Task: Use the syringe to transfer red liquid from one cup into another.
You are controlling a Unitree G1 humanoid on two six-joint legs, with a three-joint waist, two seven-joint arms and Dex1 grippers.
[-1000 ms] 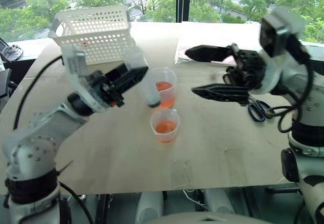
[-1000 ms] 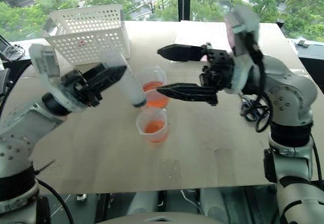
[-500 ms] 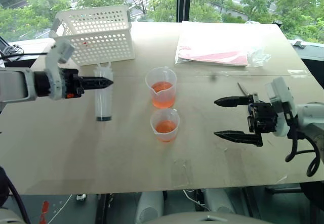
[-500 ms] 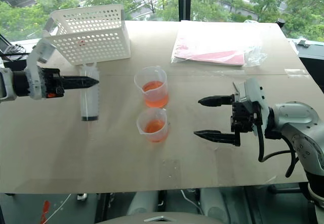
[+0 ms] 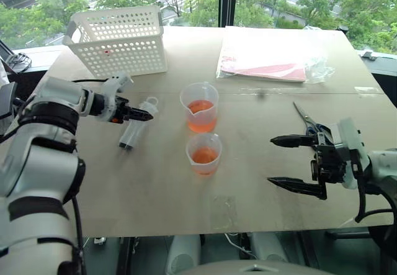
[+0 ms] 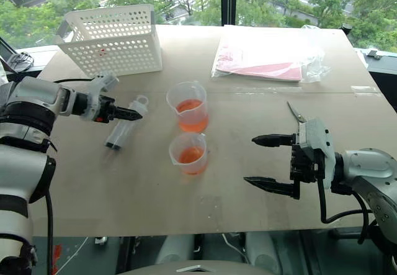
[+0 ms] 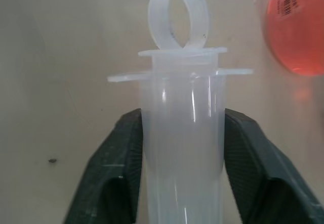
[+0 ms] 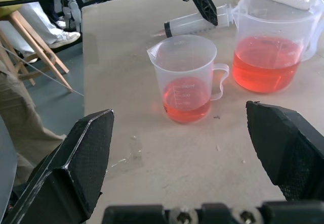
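Observation:
The clear syringe (image 5: 133, 130) lies slanted on the table left of the cups, its ring handle (image 7: 178, 16) pointing away from me. My left gripper (image 5: 140, 115) reaches in from the left, and its fingers (image 7: 121, 158) press both sides of the barrel just below the flange. The taller spouted cup (image 5: 200, 106) stands behind the smaller cup (image 5: 205, 153). Both hold red liquid (image 8: 186, 98). My right gripper (image 5: 272, 161) hovers wide open to the right of the cups, pointing at them with nothing between its fingers.
A white perforated basket (image 5: 118, 42) stands at the back left. A plastic bag with pink sheets (image 5: 270, 54) lies at the back right. Scissors (image 5: 307, 121) rest just behind my right gripper. A stool and a person's leg (image 8: 20, 57) are beyond the table edge.
My left gripper has come down with the syringe, which hung upright half a second ago and now lies slanted on the table. The right gripper sank and stays open.

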